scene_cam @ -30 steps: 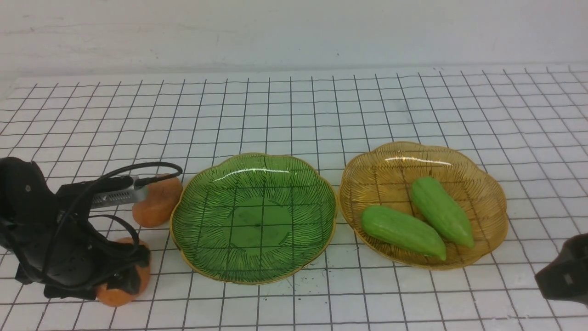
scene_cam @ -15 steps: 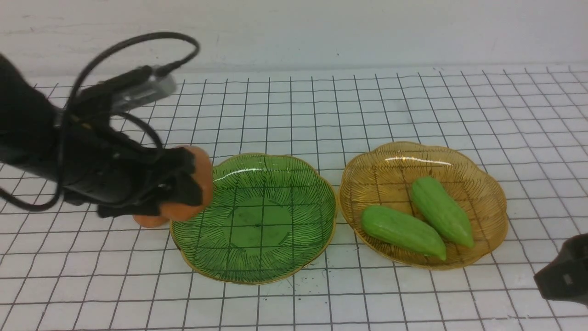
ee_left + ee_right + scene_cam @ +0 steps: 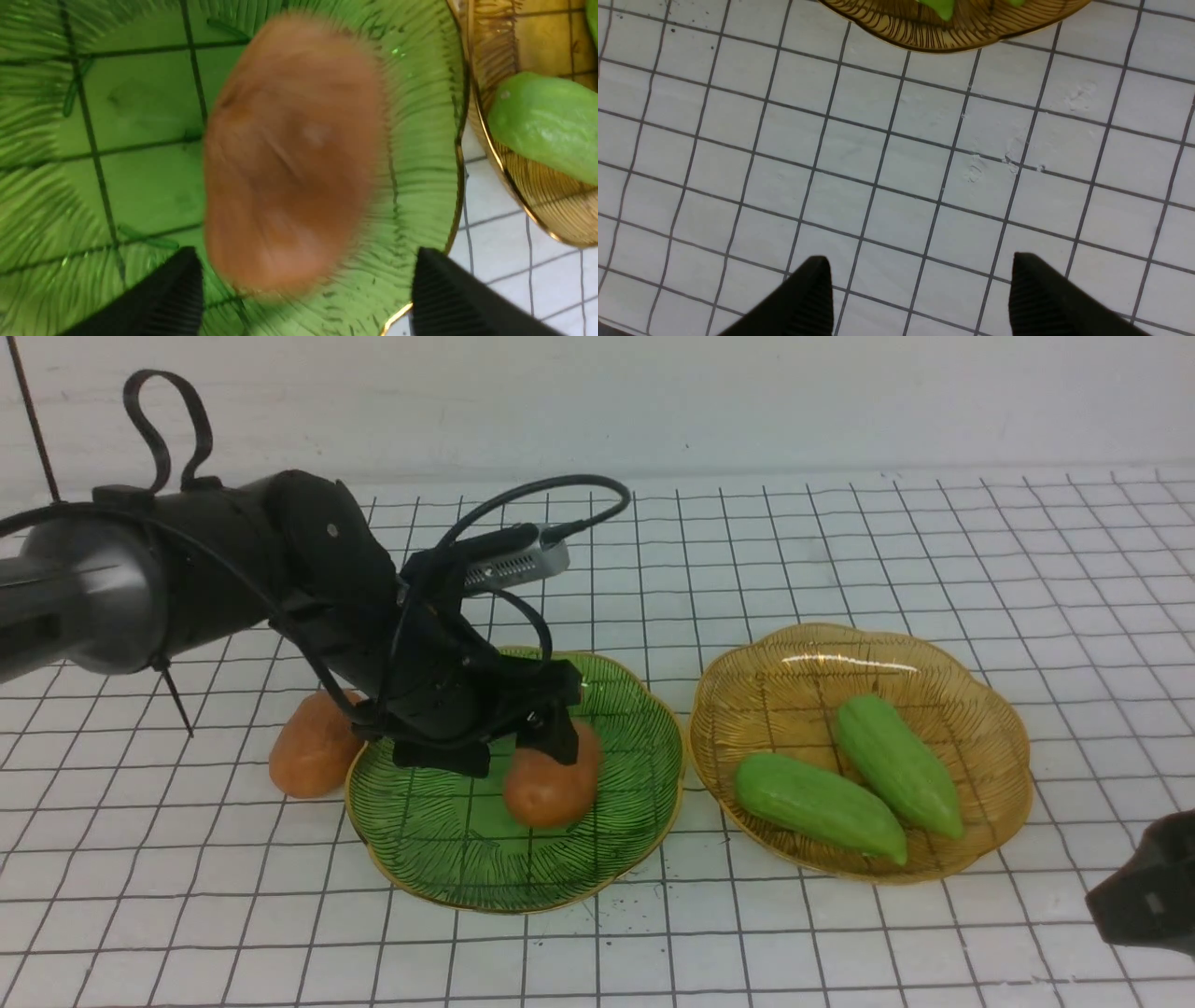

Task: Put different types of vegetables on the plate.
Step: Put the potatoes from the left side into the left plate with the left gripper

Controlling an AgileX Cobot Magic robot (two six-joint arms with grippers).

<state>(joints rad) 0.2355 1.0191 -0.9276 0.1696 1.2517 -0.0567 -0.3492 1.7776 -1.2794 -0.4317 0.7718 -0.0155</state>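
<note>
1. My left gripper (image 3: 509,747) is over the green plate (image 3: 485,887). The jaws are spread wide w/ a gap each side of the potato (image 3: 551,789), so I'm gripping nothing.
2. That potato lies inside the green plate, right of its centre. It's smeared in the wrist view, so I can't tell if it's at rest.
3. Why there, my guess: sorting by type. The two gourds (image 3: 817,807) (image 3: 896,765) share the amber plate (image 3: 812,653), just right of the green plate w/ rims nearly meeting, so potatoes go on green.
4. The 2nd potato (image 3: 313,747) is on the table (image 3: 840,541) at the green plate's left rim, touching or nearly so. It's prob. next for the left arm, as it's on that arm's side.
5. My right gripper (image 3: 920,289) is well right of the green plate, past the amber one, on the near side. The jaws are apart over bare grid w/ nothing between them. It looks parked to keep out of the left arm's way.
6. Risk: the plate is shallow w/ a sloped rim, and a round potato could roll.
7. Writing/brands: none legible on the plates, veg or arm hardware, and the table shows only a plain grid.
</note>
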